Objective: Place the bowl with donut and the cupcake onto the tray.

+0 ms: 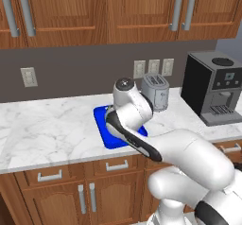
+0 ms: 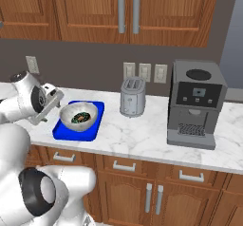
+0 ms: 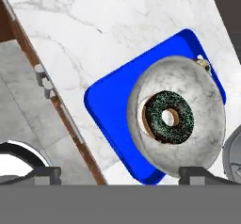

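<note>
The bowl (image 3: pixel 176 117) rests on the tray (image 3: pixel 110 110) on the tabletop (image 2: pixel 142 135), the donut (image 3: pixel 168 117) at its centre. The cupcake (image 3: pixel 203 64) sits at the bowl's 1 o'clock rim. The hand (image 3: pixel 120 173), fingers apart and empty, hangs at the tray's 9 o'clock in the right base view.

Bare marble counter (image 2: pixel 142 130) between tray (image 2: pixel 64 132) and coffee machine (image 2: pixel 194 104), toaster (image 2: pixel 132 97) close to the right of tray's far corner
</note>
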